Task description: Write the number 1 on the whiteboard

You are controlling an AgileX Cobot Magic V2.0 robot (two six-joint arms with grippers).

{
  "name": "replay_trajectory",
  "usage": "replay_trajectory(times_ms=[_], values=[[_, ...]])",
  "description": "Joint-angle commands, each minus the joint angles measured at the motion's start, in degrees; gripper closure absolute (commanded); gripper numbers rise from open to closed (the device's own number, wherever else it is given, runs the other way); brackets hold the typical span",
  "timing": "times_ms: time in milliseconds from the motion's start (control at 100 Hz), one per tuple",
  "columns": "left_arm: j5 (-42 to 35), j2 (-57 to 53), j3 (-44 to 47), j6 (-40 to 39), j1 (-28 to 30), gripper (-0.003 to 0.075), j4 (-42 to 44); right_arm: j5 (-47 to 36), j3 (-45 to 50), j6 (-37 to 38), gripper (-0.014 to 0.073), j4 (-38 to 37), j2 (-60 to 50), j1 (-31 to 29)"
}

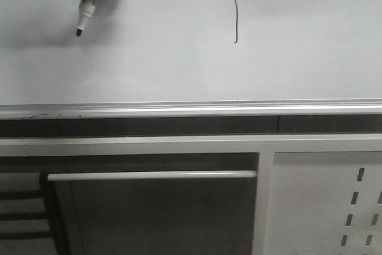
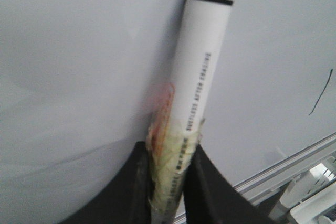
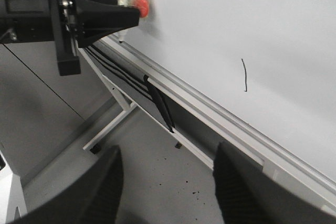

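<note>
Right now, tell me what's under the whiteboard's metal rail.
Below the whiteboard's rail: a dark gap, a pale frame, a horizontal bar and a slotted white panel. Behind the panel is hidden.

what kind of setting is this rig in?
Likely a lab or workshop, not a home: a large whiteboard on a metal stand, a bare grey floor under it, and a white slotted panel below. The left gripper holds a marker.

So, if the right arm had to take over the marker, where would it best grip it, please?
Probably on the bare white barrel of the marker, between the left gripper and the black tip. That stretch is straight, round and exposed; coming from the side away from the whiteboard should avoid the board.
</note>
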Motion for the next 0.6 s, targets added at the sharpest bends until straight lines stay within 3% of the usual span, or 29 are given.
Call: replay_trajectory(times_ms=[0, 350, 450, 590], values=[[-1.28, 0.33, -2.8, -0.34, -0.01, 0.0741, 0.52, -2.34, -1.72, 0.01, 0.0241, 2.92, -0.81, -0.34], [-1.79, 2.71, -4.25, -0.34, -0.01, 0.073, 0.52, -2.34, -1.72, 0.01, 0.0241, 2.92, -0.81, -0.34], [-1.97, 2.71, -4.25, -0.34, -0.01, 0.0652, 0.52, -2.24, -1.72, 0.01, 0.0241, 2.92, -0.81, -0.34], [-3.27, 2.71, -4.25, -0.34, -0.01, 0.0477, 0.52, -2.24, -1.72, 0.01, 0.0241, 2.92, -0.81, -0.34]])
